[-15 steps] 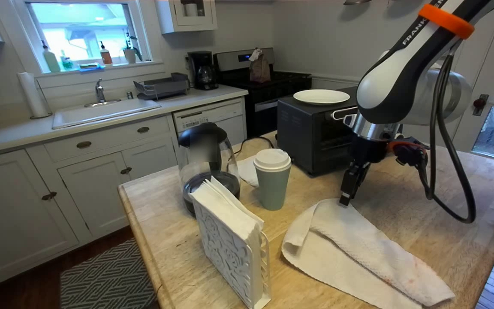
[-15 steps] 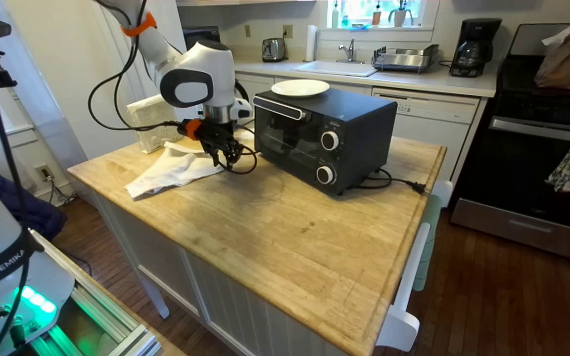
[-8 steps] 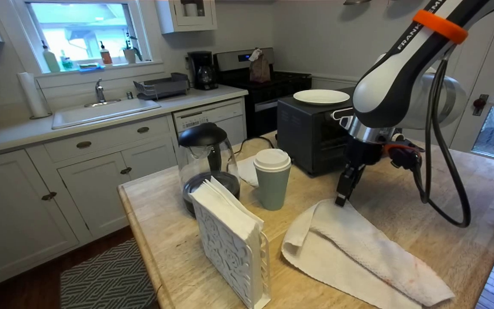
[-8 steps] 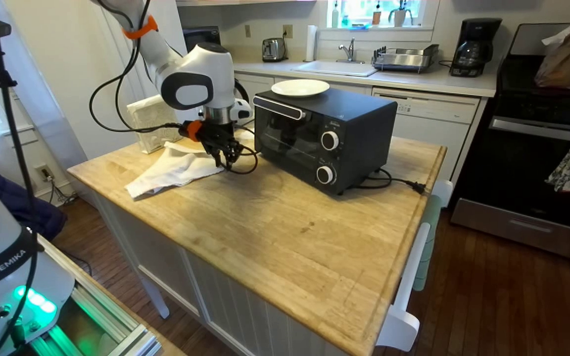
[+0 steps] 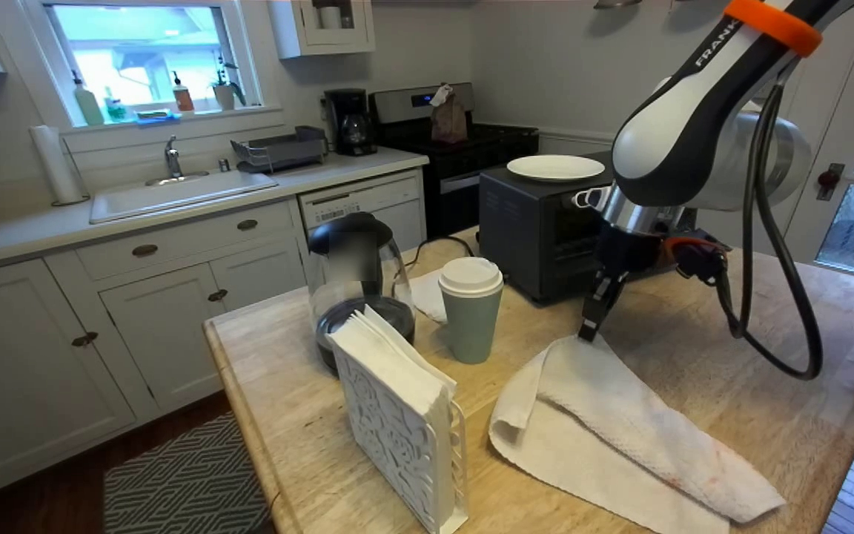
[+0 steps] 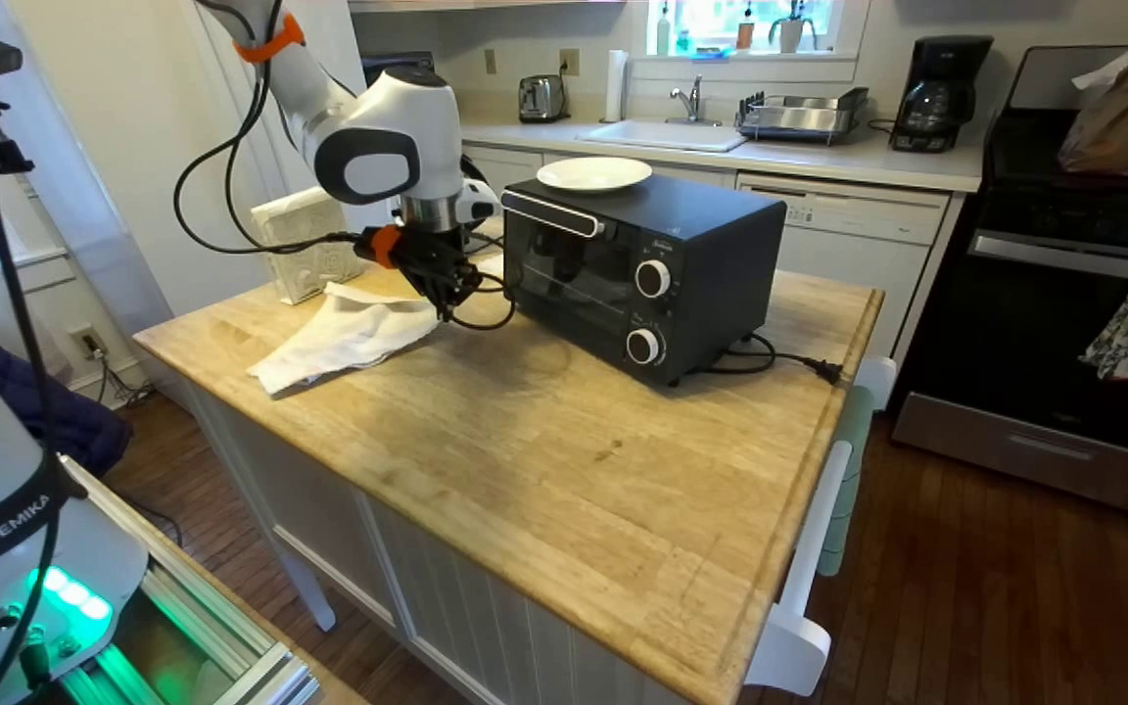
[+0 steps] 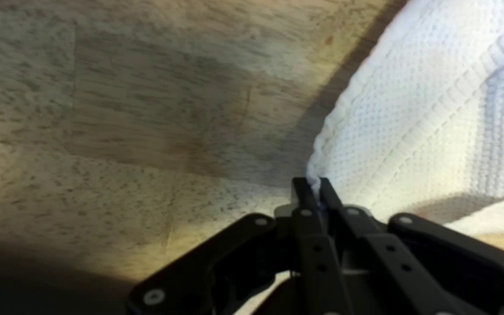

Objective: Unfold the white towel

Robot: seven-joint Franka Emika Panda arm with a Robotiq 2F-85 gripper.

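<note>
The white towel [image 5: 620, 437] lies partly folded on the wooden table, with one flap folded over and a rolled edge at its left. It also shows in an exterior view [image 6: 349, 338] and in the wrist view [image 7: 418, 100]. My gripper [image 7: 315, 188] is shut on the edge of the towel near a corner; a strip of cloth shows between the fingertips. The gripper also shows in both exterior views [image 5: 588, 334] [image 6: 444, 313], at the towel's end nearest the toaster oven. The held corner is slightly raised; the rest of the towel lies on the table.
A black toaster oven [image 5: 538, 237] with a white plate [image 5: 556, 167] on top stands behind the gripper. A green paper cup [image 5: 471, 319], a glass kettle [image 5: 360, 289] and a white napkin holder [image 5: 397, 423] stand beside the towel. The table edge [image 6: 486, 578] is visible.
The gripper's fingers have come together on the towel's edge. The gripper has then risen slightly, and the towel corner has lifted with it.
</note>
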